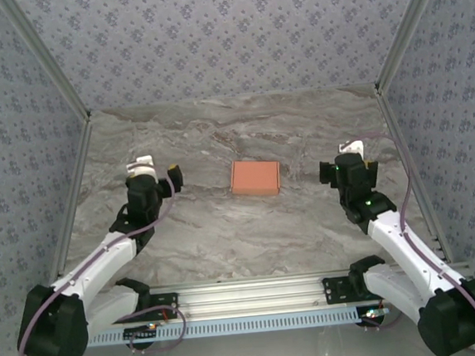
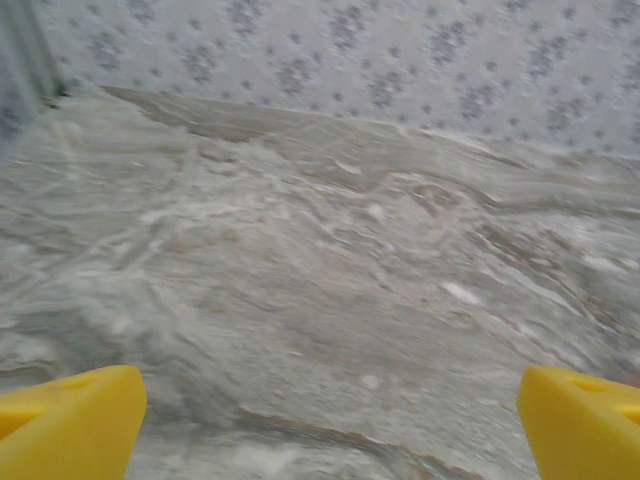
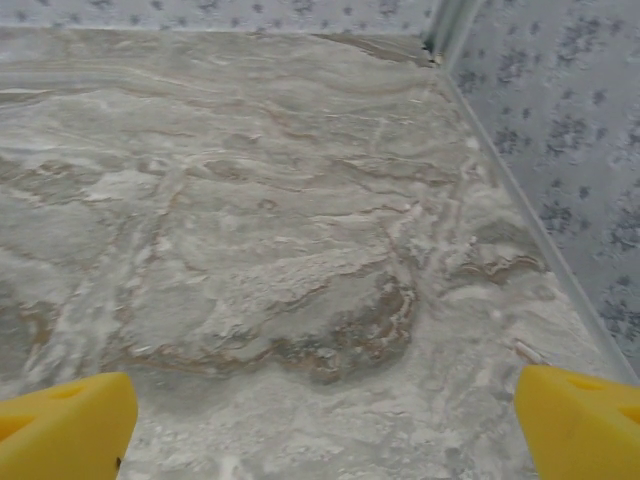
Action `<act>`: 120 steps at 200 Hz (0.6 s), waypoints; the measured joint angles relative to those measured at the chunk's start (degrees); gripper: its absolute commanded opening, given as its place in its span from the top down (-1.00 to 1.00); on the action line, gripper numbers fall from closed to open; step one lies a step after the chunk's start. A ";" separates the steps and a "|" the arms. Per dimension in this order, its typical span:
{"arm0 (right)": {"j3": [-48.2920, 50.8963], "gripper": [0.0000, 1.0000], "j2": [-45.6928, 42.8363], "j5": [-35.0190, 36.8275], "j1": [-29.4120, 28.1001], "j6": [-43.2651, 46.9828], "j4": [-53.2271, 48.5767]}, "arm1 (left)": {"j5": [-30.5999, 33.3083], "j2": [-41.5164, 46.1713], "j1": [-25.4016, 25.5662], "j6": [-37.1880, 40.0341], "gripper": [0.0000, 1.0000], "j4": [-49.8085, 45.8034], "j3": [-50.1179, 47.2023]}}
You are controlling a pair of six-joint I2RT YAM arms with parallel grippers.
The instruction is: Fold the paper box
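a grey marble-patterned desk (image 1: 226,237) with brownish veins forms the floor of the enclosure. three walls papered in pale blue-grey with darker flower motifs stand around it: the back wall (image 1: 225,37), the left wall (image 1: 12,164) and the right wall (image 1: 464,108). slim metal posts (image 1: 44,55) run up the two far corners. along the near edge lies an aluminium rail (image 1: 256,291), and in front of it a pale slotted strip (image 1: 258,322), perhaps a cable duct. a thin metal trim (image 3: 523,200) lines the desk where it meets the right wall.
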State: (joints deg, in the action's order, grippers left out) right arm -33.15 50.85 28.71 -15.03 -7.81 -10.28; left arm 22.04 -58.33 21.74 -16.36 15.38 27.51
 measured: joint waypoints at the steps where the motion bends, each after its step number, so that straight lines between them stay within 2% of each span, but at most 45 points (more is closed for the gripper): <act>1: 0.07 -0.98 0.00 0.02 0.09 -0.04 0.11 | 0.11 0.13 -0.22 0.04 -0.91 -0.09 -0.02; 54: 9.38 -0.98 1.49 0.42 5.75 0.50 11.82 | -0.28 -0.59 -10.86 4.66 -0.99 3.08 -4.11; 85: 11.93 -0.98 6.73 -1.33 7.50 1.90 18.27 | -0.92 -6.97 -12.26 8.26 -0.99 6.93 -4.48; 120: 13.70 -0.97 12.37 -4.90 8.31 4.48 28.81 | -3.67 -14.23 -14.34 11.04 -0.99 15.98 -7.48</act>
State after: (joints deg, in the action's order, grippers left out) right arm -19.44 63.22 23.81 -6.72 -3.33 18.52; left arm 18.37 -72.55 7.40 -5.32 31.35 20.03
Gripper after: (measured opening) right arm 0.988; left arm 0.992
